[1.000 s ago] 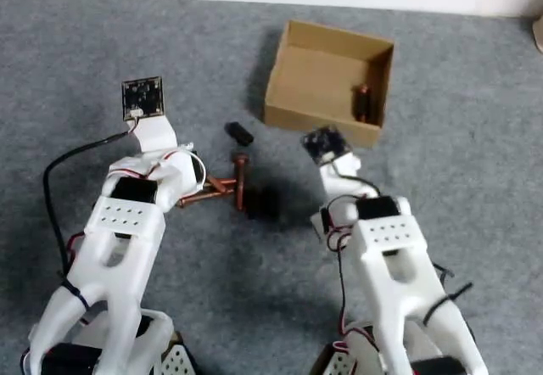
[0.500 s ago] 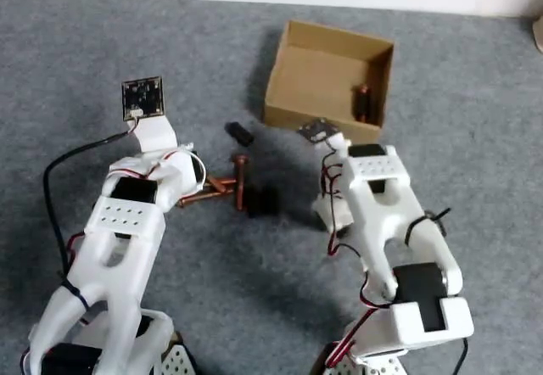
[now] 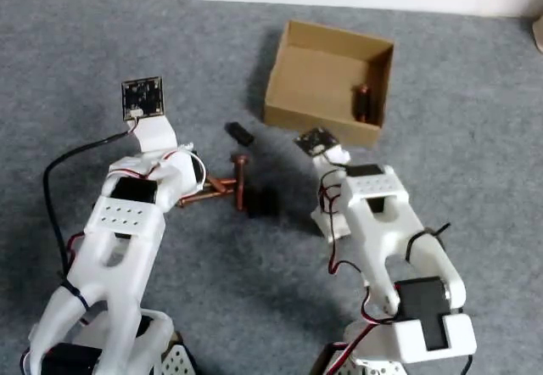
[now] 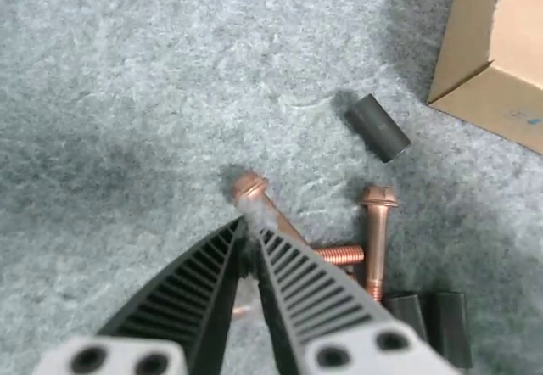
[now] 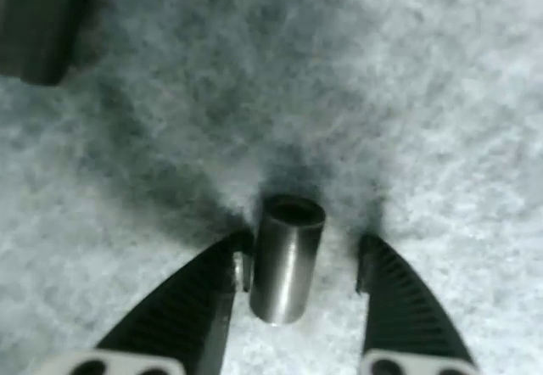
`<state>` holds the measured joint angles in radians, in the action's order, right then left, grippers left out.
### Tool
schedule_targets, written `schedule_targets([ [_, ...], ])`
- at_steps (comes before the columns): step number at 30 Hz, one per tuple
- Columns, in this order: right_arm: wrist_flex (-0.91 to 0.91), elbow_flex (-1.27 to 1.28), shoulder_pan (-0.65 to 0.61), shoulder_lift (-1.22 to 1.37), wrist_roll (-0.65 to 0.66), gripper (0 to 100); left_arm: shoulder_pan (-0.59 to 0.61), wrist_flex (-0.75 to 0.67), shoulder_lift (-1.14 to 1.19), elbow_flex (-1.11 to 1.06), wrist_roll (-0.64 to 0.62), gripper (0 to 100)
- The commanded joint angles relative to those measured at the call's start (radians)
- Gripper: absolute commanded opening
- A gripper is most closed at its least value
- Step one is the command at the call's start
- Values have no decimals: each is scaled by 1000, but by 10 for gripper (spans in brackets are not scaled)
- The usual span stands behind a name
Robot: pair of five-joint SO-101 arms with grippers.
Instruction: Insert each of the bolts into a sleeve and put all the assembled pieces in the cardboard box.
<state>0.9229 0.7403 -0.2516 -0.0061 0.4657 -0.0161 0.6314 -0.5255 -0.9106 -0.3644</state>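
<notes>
1. The grey carpeted table (image 3: 475, 222) lies under all of it.
2. In the high view my left arm (image 3: 127, 214) stands at 8 o'clock and my right arm (image 3: 377, 214) at 5 o'clock.
3. The cardboard box (image 3: 318, 125) sits open between 12 and 1 o'clock. 1 assembled piece (image 3: 361, 102) lies inside it, against the wall at the box's own 4 o'clock.
4. My left gripper (image 4: 252, 222) has its fingers all but together, gripping nothing; a copper bolt (image 4: 249, 188) lies on the carpet beyond their tips.
5. My right gripper (image 5: 301, 260) has its fingers half open and grips nothing. A steel sleeve (image 5: 288, 256) stands between them, with 1 finger just beside it and the other apart from it.
6. A second bolt (image 4: 375, 239) lies just beside the first one, at 7 o'clock from the box.
7. A lone black sleeve (image 4: 378, 127) lies on the carpet near the box, at its 8 o'clock.
8. A pair of dark sleeves (image 4: 405, 320) lies side by side, just beside the second bolt's threaded end.
</notes>
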Motion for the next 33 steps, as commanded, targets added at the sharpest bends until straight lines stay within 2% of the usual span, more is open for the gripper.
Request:
schedule_targets([
  [1,-25,31,-5,12,-11,12,12,-20,-1,2,-5,14],
  [3,-27,33,-5,13,-54,18,12,-20,-1,2,-5,14],
  [10,-77,38,-5,12,-77,5,10,-20,-1,5,-5,14],
  [16,-124,35,-2,10,-173,5,12,-18,-1,30,-9,14],
  [21,-125,35,1,10,-175,5,8,207,12,176,-86,14],
  [25,-125,36,13,10,-176,5,-24,307,162,295,-87,14],
  [30,-127,38,13,10,-176,5,-41,308,390,420,-92,15],
  [33,-127,38,13,10,-176,5,-51,308,443,461,-92,24],
])
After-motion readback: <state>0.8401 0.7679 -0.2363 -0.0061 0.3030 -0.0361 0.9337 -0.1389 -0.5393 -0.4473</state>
